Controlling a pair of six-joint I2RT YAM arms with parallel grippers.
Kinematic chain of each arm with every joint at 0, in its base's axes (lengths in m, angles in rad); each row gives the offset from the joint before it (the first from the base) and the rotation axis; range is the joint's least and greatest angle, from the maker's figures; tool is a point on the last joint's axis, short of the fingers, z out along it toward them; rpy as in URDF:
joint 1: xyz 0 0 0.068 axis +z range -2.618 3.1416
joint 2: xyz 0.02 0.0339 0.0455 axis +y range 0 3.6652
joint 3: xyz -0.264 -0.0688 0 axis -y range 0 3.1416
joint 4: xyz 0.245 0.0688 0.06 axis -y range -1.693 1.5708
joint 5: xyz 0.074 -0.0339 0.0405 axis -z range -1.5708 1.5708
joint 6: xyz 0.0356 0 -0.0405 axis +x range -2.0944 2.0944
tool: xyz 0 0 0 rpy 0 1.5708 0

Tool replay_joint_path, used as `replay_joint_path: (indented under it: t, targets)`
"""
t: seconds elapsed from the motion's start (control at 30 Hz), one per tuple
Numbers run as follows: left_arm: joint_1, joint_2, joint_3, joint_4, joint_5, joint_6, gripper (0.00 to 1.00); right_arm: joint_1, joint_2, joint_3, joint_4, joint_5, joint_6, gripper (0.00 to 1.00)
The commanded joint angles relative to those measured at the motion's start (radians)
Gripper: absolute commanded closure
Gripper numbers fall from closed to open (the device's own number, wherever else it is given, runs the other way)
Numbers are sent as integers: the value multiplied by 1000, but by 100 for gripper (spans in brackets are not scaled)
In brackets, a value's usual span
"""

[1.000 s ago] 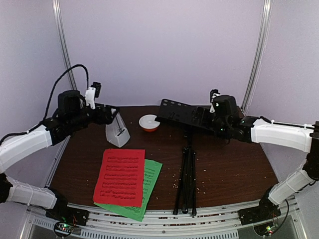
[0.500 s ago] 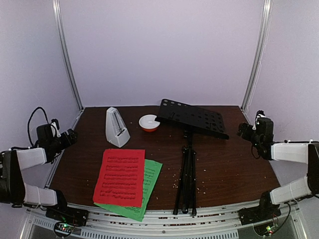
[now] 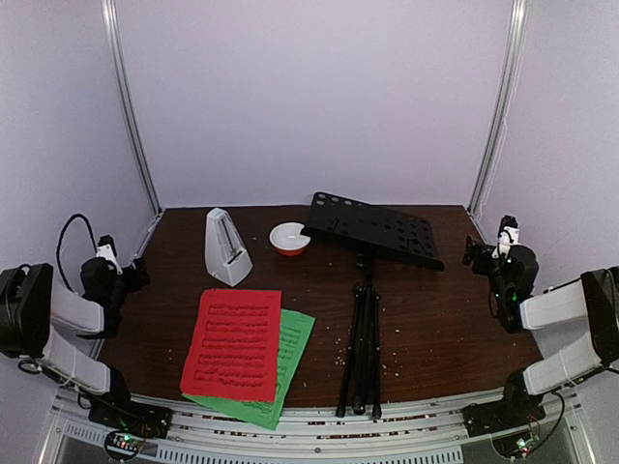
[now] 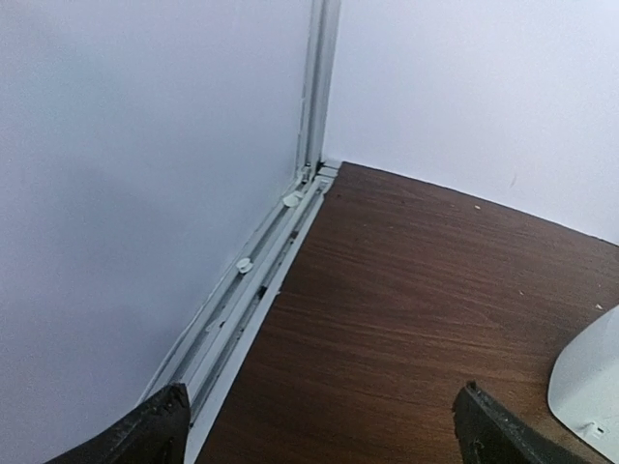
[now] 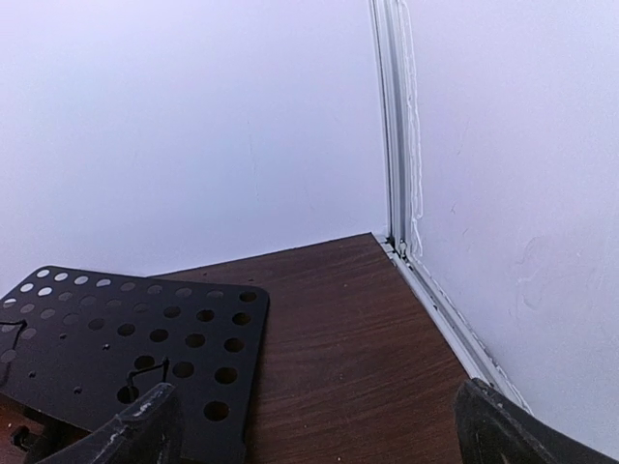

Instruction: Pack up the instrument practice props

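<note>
Props on bench, both arms tucked at sides.
Music stand flat, long axis near-far, desk end far; L end effector & R end effector wide, empty.

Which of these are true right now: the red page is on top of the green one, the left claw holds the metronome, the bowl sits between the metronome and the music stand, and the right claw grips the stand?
1. The red page lies on top of the green page. True.
2. The left gripper holds the metronome. False: it is open and empty, off at the table's left edge, and the metronome stands alone.
3. The bowl sits between the metronome and the music stand. True.
4. The right gripper grips the music stand. False: it is open and empty, at the right edge, apart from the stand.
</note>
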State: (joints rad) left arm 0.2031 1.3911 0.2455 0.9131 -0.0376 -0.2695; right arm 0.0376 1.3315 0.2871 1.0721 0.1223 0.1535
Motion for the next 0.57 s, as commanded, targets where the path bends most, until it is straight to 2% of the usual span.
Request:
replay_joint_path:
  t: [0.0,0.13,0.23,0.33,0.4,0.53]
  targets:
    - [-31,81,49,213,118,82,2,-18,-19,-27,92,24,-13,0]
    - [-62,80,48,215,104,117,2,-24,-61,-81,78,47,3,1]
    - [-68,80,44,225,105,124,2,-36,22,-124,213,44,13,0]
    - [-70,80,45,223,105,125,2,-39,113,-43,128,5,9,0]
    - [-75,76,36,239,101,131,2,-34,183,-27,175,-53,-25,1]
    - [-83,73,30,248,85,135,2,-18,208,-70,267,-35,-40,0]
